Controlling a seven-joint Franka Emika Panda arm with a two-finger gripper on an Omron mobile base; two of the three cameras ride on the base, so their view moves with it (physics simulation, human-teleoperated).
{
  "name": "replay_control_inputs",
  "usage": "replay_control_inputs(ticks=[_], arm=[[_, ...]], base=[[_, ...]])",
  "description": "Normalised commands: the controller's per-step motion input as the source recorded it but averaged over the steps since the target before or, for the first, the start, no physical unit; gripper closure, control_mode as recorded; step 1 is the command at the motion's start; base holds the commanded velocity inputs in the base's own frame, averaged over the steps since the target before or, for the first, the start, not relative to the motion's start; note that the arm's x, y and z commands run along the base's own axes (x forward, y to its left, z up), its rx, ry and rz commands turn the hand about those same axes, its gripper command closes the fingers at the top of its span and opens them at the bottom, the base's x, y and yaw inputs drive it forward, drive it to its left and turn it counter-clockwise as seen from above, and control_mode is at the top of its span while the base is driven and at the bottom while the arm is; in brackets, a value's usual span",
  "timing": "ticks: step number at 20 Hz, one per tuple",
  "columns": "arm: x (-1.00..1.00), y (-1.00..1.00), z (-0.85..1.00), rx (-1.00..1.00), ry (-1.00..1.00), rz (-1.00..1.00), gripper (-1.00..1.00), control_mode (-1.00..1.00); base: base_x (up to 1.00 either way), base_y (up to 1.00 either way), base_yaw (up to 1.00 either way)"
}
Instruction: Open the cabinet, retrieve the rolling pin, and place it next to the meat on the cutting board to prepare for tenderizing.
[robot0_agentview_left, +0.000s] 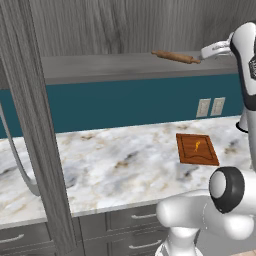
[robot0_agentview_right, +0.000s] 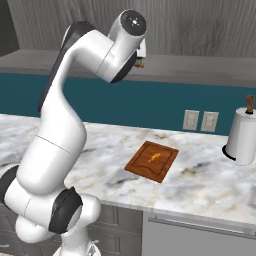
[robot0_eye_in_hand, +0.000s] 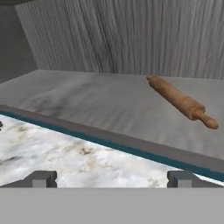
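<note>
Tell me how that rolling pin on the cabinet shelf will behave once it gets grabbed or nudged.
The rolling pin looks like solid wood, so probably stiff and not fragile. Its round body lying loose on the flat shelf suggests it may roll if nudged. The narrow handle ends would likely slip from the open pincer; gripping mid-body seems safer.

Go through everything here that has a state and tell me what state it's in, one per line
Cabinet: door open, shelf exposed.
Rolling pin: lying flat on the cabinet shelf, not gripped.
Gripper: open, empty, in front of the shelf.
Meat: lying on the cutting board.
Cutting board: flat on the counter.
Drawers: shut.
Paper towel roll: upright on the counter.
</note>
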Motion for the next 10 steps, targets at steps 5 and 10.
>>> replay_control_inputs(ticks=[5, 10], arm=[[0.46, -0.13, -0.06, 0.0, 0.0, 0.11, -1.0, -1.0], [0.29, -0.2, -0.01, -0.01, 0.0, 0.05, -1.0, -1.0]], base=[[0.0, 0.0, 0.0], [0.0, 0.0, 0.0]])
